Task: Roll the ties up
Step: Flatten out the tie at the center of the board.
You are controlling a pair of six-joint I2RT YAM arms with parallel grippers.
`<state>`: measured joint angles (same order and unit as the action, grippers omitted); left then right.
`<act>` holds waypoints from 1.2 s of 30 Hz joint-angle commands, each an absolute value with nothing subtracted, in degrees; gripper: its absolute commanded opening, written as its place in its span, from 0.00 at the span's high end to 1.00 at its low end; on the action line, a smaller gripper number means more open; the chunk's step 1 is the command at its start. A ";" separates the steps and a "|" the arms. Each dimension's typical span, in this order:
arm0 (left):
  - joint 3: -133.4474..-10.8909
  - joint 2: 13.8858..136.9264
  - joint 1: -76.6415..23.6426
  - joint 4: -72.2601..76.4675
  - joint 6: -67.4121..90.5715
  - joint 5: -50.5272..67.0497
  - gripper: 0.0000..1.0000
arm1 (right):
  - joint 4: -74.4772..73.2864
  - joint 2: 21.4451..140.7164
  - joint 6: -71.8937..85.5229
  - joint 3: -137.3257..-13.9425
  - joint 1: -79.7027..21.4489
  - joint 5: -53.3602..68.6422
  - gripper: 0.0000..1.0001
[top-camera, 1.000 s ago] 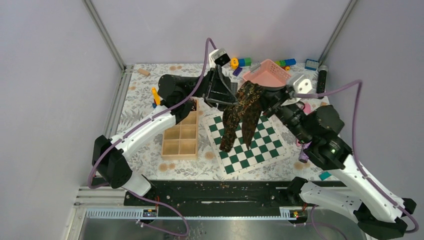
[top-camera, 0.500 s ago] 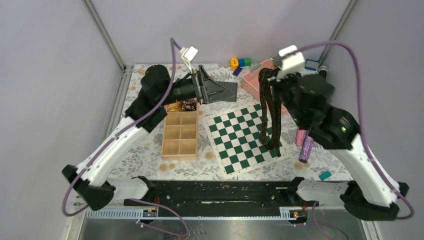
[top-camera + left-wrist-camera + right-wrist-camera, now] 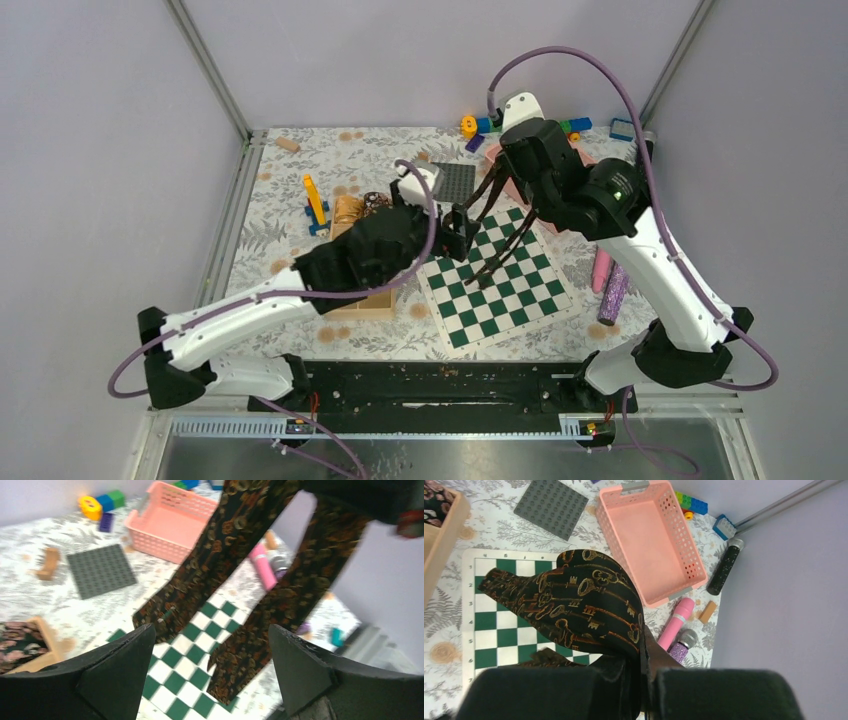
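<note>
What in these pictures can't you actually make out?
The wooden box: cut by the left edge in the right wrist view, mostly under the left arm in the top view; contents unclear.
Ends of the tie: hidden beneath its own fold and the right gripper, right wrist view.
Top of the tie: cut by the upper edge, blurred left wrist view.
The left gripper: top view too small to tell if it touches the tie.

Chessboard [image 3: 520, 300] mostly bare — hanging tie [image 3: 220, 545] blocks air above; pink basket [image 3: 649, 545] close behind, R side.
</note>
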<state>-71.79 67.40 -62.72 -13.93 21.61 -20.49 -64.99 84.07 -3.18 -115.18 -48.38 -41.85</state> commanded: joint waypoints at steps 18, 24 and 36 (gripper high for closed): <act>-64.40 69.23 -72.22 17.03 0.73 -29.42 0.11 | -72.46 84.64 2.81 -120.16 -48.78 -32.62 1.00; -66.29 72.63 -74.29 18.99 -1.75 -31.70 0.10 | -73.12 85.04 3.06 -120.43 -48.78 -32.08 1.00; -69.01 79.46 -74.66 27.02 -11.49 -41.80 0.10 | -73.62 84.24 4.78 -119.73 -48.74 -29.60 1.00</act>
